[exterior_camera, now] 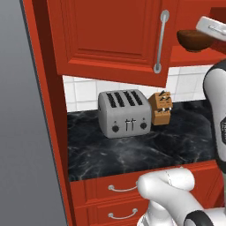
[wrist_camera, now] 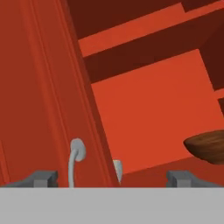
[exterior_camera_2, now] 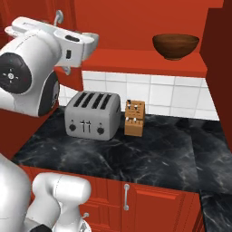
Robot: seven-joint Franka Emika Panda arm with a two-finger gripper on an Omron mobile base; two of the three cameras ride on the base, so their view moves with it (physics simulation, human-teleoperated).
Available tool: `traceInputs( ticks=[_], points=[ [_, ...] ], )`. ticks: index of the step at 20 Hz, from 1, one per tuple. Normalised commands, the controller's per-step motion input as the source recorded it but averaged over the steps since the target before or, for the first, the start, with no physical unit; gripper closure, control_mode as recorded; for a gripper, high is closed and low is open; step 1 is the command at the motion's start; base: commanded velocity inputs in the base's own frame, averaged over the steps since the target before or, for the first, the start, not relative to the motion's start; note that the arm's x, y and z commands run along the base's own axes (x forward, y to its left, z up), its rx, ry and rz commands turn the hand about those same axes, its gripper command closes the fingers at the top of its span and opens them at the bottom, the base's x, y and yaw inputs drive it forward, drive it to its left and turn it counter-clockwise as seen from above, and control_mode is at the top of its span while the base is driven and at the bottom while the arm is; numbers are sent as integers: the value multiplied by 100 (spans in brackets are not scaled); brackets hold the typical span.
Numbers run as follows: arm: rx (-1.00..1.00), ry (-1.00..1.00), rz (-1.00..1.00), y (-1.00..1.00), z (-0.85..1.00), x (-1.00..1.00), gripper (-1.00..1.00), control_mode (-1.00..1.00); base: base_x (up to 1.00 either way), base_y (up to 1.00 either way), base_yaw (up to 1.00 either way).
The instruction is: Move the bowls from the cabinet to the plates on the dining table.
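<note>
A dark glossy brown bowl (exterior_camera: 193,39) (exterior_camera_2: 176,45) (wrist_camera: 208,146) stands on the red inner shelf (exterior_camera_2: 149,62) of the cabinet. The cabinet's raised-panel door (exterior_camera: 110,35) (wrist_camera: 43,100) stands swung out, with its curved silver handle (exterior_camera: 161,42) (wrist_camera: 74,159) on the front. My gripper (wrist_camera: 113,178) is open. Its fingertips (wrist_camera: 43,177) stand on either side of the door's edge and handle, not touching either. The bowl sits to the right of the gripper, farther in. The plates and the dining table are out of view.
On the black marble counter (exterior_camera: 132,150) (exterior_camera_2: 154,154) below the cabinet stand a silver toaster (exterior_camera: 123,114) (exterior_camera_2: 93,118) and a wooden knife block (exterior_camera: 161,108) (exterior_camera_2: 134,118). Red drawers (exterior_camera: 119,194) lie under the counter. A grey wall (exterior_camera: 22,132) closes the left side.
</note>
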Motion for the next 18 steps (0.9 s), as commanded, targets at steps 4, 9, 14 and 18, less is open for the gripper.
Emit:
traceInputs(
  ticks=[4, 9, 14, 18],
  points=[
    [-7, 29, 4, -29, -25, 0, -100, -100, 0, 0, 0],
    [-9, 35, 12, -22, -47, 1, -100, -100, 0, 0, 0],
    [-5, 21, 15, -16, -32, 9, -100, -100, 0, 0, 0],
    [18, 3, 5, -12, -4, 15, -100, -100, 0, 0, 0]
  ],
)
